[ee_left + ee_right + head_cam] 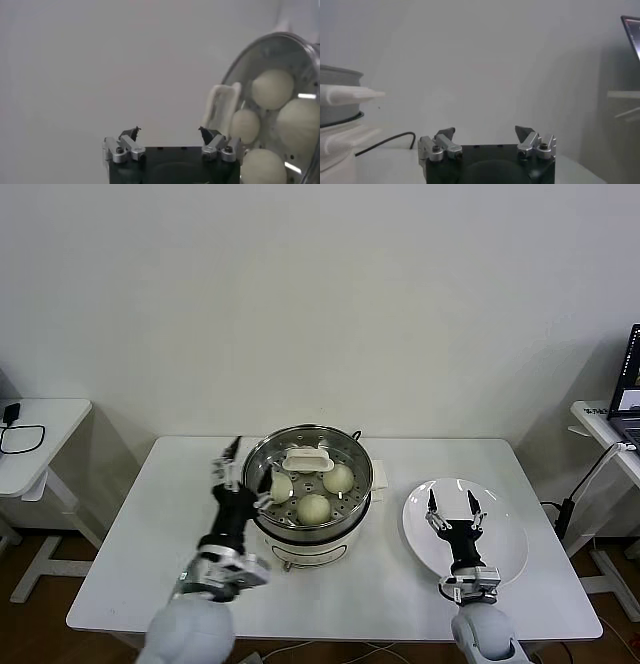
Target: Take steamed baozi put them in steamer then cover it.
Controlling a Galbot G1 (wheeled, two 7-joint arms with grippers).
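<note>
- The steamer [308, 494] stands at the middle of a white table [120, 564], with the glass cover [308, 467] seated on its rim and the white handle [306, 458] at the cover's centre.
- Baozi [314, 508] lie on the perforated tray under the glass; three show plainly in the head view, and the left wrist view shows four [272, 88].
- The left gripper [248, 474] hangs at the steamer's left edge, just beside the cover's rim, its jaws spread wide and holding nothing.
- The right gripper [456, 511] hovers over a white plate [505, 529] to the right of the steamer, well apart from the pot, jaws likewise wide and empty.
- A laptop [628, 384] sits on a side table far right of the steamer; its screen cannot be read.
- A dark cable [20, 434] lies on another side table far left of the steamer.
- No brand, label or writing can be read on any of them.
</note>
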